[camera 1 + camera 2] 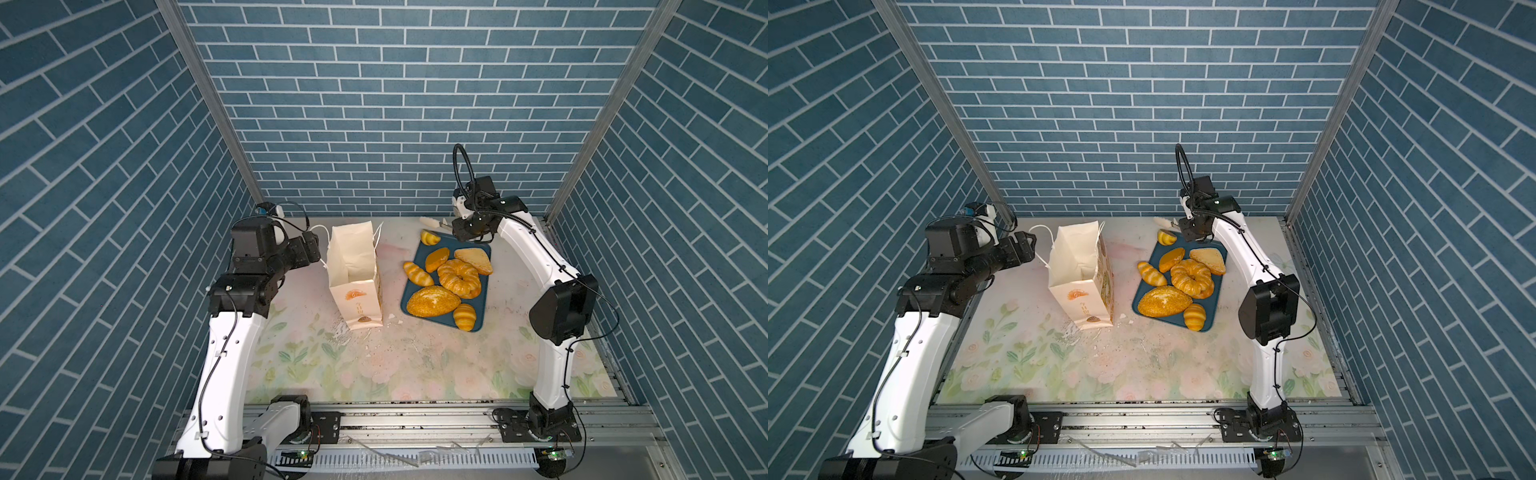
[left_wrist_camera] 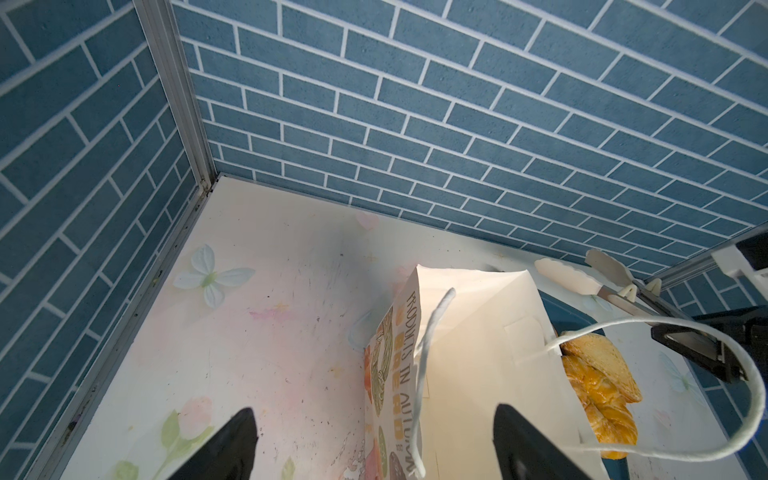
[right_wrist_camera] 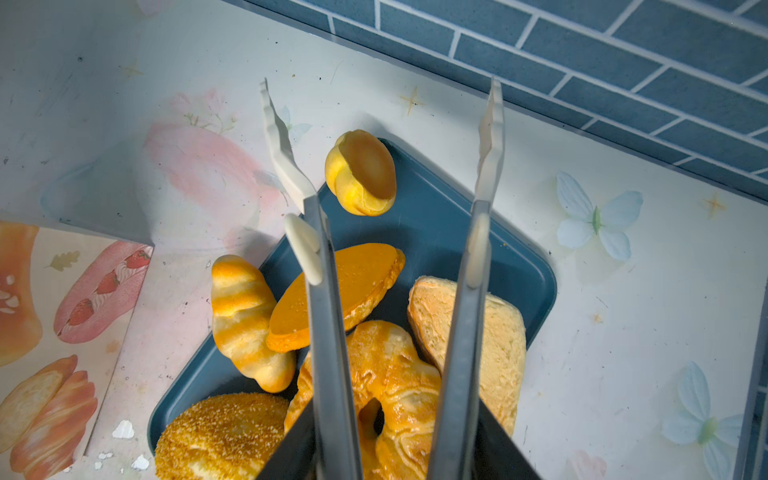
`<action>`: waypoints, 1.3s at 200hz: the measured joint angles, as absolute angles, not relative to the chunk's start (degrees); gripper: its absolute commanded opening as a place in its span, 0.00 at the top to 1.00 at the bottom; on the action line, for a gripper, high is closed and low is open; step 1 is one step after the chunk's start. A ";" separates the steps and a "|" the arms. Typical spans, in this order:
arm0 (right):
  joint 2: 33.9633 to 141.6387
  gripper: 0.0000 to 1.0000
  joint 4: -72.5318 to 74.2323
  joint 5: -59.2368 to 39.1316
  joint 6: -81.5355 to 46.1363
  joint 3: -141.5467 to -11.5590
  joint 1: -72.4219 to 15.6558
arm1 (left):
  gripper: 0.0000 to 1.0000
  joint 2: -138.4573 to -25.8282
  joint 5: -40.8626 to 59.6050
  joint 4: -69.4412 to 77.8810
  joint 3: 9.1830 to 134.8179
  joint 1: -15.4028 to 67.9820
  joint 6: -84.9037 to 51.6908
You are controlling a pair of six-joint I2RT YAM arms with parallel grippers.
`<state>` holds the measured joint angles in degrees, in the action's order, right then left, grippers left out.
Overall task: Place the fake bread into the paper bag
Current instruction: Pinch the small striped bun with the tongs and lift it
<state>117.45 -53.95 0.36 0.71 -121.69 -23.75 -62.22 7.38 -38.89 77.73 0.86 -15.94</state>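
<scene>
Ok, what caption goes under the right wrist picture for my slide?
The right hand holds open tongs over the blue tray of fake bread.

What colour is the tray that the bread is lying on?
The tray is a plain dark blue with no pattern. The right wrist view shows it best.

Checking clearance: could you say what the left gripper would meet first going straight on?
Probably the paper bag: the open left gripper faces its near wall and cord handle, though depth is unclear.
</scene>
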 measured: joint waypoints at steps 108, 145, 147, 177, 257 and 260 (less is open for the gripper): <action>126.54 0.50 -54.17 0.03 1.93 -125.36 -24.01 | 0.10 -64.40 8.62 -37.36 77.76 0.89 -16.25; 128.42 0.51 -54.02 -0.38 1.91 -124.62 -24.38 | 0.10 -64.47 8.67 -37.45 77.78 0.99 -16.29; 128.55 0.51 -54.02 -0.38 1.91 -124.55 -24.40 | 0.10 -64.47 8.67 -37.45 77.78 0.99 -16.29; 129.64 0.55 -53.93 -0.14 1.93 -124.42 -24.64 | 0.10 -64.47 8.82 -37.45 77.78 1.06 -16.69; 129.97 0.68 -52.64 0.64 2.11 -122.69 -25.47 | 0.10 -64.51 8.86 -37.91 77.78 1.41 -17.17; 129.97 0.68 -52.64 0.69 2.13 -122.50 -25.50 | 0.10 -64.51 8.86 -37.91 77.78 1.41 -17.17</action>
